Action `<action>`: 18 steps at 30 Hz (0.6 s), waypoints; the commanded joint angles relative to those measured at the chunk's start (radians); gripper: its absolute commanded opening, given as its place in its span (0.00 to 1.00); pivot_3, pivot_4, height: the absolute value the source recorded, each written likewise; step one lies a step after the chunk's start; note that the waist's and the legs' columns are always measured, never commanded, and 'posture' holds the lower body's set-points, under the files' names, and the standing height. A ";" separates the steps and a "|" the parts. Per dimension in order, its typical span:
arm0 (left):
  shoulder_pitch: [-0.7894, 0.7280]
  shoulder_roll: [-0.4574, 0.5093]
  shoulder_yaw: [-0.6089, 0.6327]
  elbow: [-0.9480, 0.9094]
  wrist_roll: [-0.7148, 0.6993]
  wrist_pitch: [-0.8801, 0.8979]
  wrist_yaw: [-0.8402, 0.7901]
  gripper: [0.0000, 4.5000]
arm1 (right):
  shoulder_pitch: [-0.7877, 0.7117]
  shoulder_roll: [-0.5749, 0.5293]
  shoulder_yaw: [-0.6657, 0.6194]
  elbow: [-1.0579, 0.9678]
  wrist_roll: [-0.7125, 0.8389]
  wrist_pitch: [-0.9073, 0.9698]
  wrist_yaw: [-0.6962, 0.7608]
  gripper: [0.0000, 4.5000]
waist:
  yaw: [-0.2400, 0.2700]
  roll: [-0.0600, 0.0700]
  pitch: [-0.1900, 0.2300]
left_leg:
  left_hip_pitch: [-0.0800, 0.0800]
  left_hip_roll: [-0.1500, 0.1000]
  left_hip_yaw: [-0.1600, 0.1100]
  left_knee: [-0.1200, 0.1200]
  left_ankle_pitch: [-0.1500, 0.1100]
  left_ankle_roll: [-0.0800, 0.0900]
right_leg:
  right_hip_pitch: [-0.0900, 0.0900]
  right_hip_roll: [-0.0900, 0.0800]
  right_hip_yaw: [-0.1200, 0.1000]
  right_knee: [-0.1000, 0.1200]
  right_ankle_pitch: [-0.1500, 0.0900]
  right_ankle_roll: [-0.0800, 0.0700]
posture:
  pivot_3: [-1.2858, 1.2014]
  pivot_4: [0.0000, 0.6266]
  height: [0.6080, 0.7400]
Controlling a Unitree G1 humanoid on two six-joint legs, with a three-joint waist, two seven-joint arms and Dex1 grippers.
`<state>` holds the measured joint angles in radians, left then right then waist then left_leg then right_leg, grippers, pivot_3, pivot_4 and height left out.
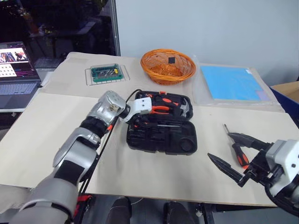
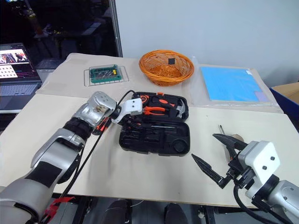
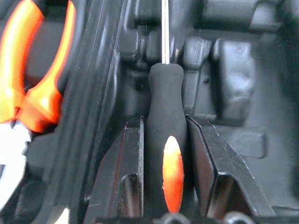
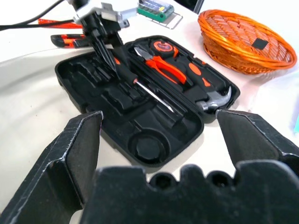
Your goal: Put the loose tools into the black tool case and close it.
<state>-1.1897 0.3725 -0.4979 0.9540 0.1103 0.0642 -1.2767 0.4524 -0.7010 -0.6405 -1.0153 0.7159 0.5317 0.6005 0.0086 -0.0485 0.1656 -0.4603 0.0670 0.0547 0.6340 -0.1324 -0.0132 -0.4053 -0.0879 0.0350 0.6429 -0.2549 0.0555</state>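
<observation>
Left gripper (image 4: 103, 35), you are clamping the black-handled screwdriver (image 4: 140, 84) over the black tool case (image 4: 184, 133), its shaft lying rightward along the near slots.

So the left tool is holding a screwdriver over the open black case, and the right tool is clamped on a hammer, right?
Not quite. The right tool is open and holds nothing, as the right wrist view shows. The left tool does hold a screwdriver over the open black case.
</observation>
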 commanded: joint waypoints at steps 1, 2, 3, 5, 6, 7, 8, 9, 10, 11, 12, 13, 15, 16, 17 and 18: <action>-0.049 -0.014 -0.001 0.080 0.068 -0.069 0.034 0.19 | 0.002 -0.020 -0.012 -0.032 0.031 -0.011 -0.043 1.00 | 0.000 0.000 0.000 | 0.000 0.000 0.000 0.000 0.000 0.000 | 0.000 0.000 0.000 0.000 0.000 0.000 | 0.52 0.24 1.00; -0.058 -0.023 0.001 0.101 0.079 -0.079 0.043 0.19 | 0.000 -0.027 -0.010 -0.032 0.039 -0.015 -0.056 1.00 | 0.000 0.000 0.000 | 0.000 0.000 0.000 0.000 0.000 0.000 | 0.000 0.000 0.000 0.000 0.000 0.000 | 0.52 0.24 1.00; -0.065 -0.031 0.005 0.117 0.088 -0.087 0.051 0.19 | -0.003 -0.032 -0.009 -0.032 0.049 -0.019 -0.067 1.00 | 0.002 0.000 0.000 | 0.000 0.000 0.000 0.000 0.000 0.000 | 0.000 0.000 0.000 0.000 -0.001 -0.001 | 0.52 0.24 1.00; -0.075 -0.034 0.001 0.143 0.114 -0.117 0.064 0.19 | -0.001 -0.048 -0.002 -0.032 0.061 -0.031 -0.084 1.00 | 0.003 0.000 0.000 | 0.000 0.000 0.000 0.000 0.000 0.000 | 0.000 0.000 0.000 0.000 -0.001 -0.002 | 0.52 0.24 1.00; -0.078 -0.034 0.001 0.153 0.124 -0.130 0.068 0.19 | 0.002 -0.055 -0.001 -0.032 0.066 -0.034 -0.090 1.00 | 0.003 0.000 0.000 | 0.000 0.000 0.000 0.000 0.000 0.000 | 0.000 0.000 0.000 0.000 -0.001 -0.002 | 0.52 0.24 1.00; -0.080 -0.034 0.000 0.162 0.134 -0.147 0.067 0.19 | 0.004 -0.060 0.000 -0.032 0.071 -0.037 -0.097 1.00 | 0.003 0.000 0.000 | 0.000 0.000 0.000 0.000 0.000 0.000 | 0.001 0.000 0.000 0.000 -0.001 -0.001 | 0.52 0.24 1.00; -0.079 -0.035 0.005 0.167 0.136 -0.162 0.061 0.30 | 0.006 -0.063 0.000 -0.032 0.077 -0.039 -0.104 1.00 | 0.003 0.000 0.000 | 0.000 0.000 0.000 0.000 0.000 0.000 | 0.001 0.000 0.000 0.000 -0.001 -0.001 | 0.52 0.24 1.00; -0.081 -0.039 0.019 0.168 0.128 -0.167 0.061 0.42 | 0.009 -0.067 0.003 -0.032 0.080 -0.041 -0.109 1.00 | 0.003 0.000 0.000 | 0.000 0.000 0.000 0.000 0.000 0.000 | 0.001 0.000 0.000 0.000 -0.001 -0.001 | 0.52 0.24 1.00; -0.082 -0.042 0.032 0.170 0.123 -0.171 0.061 0.47 | 0.012 -0.069 0.005 -0.032 0.083 -0.043 -0.114 1.00 | 0.003 0.000 0.000 | 0.000 0.000 0.000 0.000 0.000 0.000 | 0.001 0.000 0.000 0.000 -0.001 -0.001 | 0.52 0.24 1.00; -0.085 -0.043 0.061 0.162 0.100 -0.166 0.055 0.54 | 0.017 -0.071 0.007 -0.032 0.082 -0.046 -0.114 1.00 | 0.005 0.001 -0.001 | 0.001 0.000 0.000 0.000 0.000 0.000 | 0.001 0.000 0.000 0.000 -0.001 -0.002 | 0.52 0.24 1.00; -0.089 -0.040 0.104 0.141 0.059 -0.141 0.034 0.60 | 0.022 -0.070 0.008 -0.032 0.083 -0.050 -0.115 1.00 | 0.005 0.001 -0.001 | 0.001 -0.001 -0.001 0.000 0.000 0.000 | 0.002 0.000 -0.001 0.000 -0.001 -0.001 | 0.52 0.24 1.00; -0.082 -0.023 0.160 0.083 -0.009 -0.079 -0.029 0.66 | 0.024 -0.070 0.011 -0.032 0.081 -0.052 -0.116 1.00 | 0.006 0.001 -0.001 | 0.001 -0.001 -0.001 0.000 0.000 0.000 | 0.002 -0.001 -0.001 0.000 -0.001 -0.002 | 0.52 0.24 1.00; -0.050 0.006 0.253 -0.042 -0.117 0.063 -0.097 0.66 | 0.023 -0.070 0.018 -0.032 0.079 -0.053 -0.119 1.00 | 0.003 0.001 0.000 | -0.001 -0.001 -0.001 0.001 0.000 0.000 | 0.001 -0.001 -0.001 0.000 -0.003 -0.004 | 0.52 0.24 1.00; -0.022 0.014 0.283 -0.105 -0.147 0.139 -0.093 0.66 | 0.020 -0.068 0.021 -0.032 0.078 -0.051 -0.121 1.00 | 0.000 0.001 0.000 | -0.001 -0.001 -0.001 0.001 0.000 0.000 | 0.001 -0.001 -0.001 0.000 -0.002 -0.005 | 0.52 0.24 1.00; 0.002 0.019 0.298 -0.158 -0.161 0.196 -0.080 0.61 | 0.018 -0.067 0.022 -0.032 0.077 -0.051 -0.122 1.00 | -0.003 0.001 0.000 | -0.001 -0.001 -0.001 0.001 0.000 0.000 | 0.001 -0.001 0.000 0.000 0.000 -0.008 | 0.52 0.24 1.00; 0.050 0.006 0.330 -0.224 -0.185 0.259 -0.023 0.54 | 0.013 -0.064 0.028 -0.032 0.073 -0.046 -0.122 1.00 | -0.004 0.001 -0.001 | -0.001 -0.001 -0.001 0.001 0.000 0.000 | 0.001 -0.001 0.000 0.000 0.001 -0.009 | 0.52 0.24 1.00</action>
<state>-1.1914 0.3915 -0.2170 0.8411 -0.0140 0.2141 -1.3501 0.4799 -0.7655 -0.6053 -1.0233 0.7889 0.5068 0.4871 0.0050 -0.0473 0.1650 -0.4607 0.0663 0.0538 0.6349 -0.1320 -0.0127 -0.4035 -0.0889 0.0348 0.6430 -0.2532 0.0485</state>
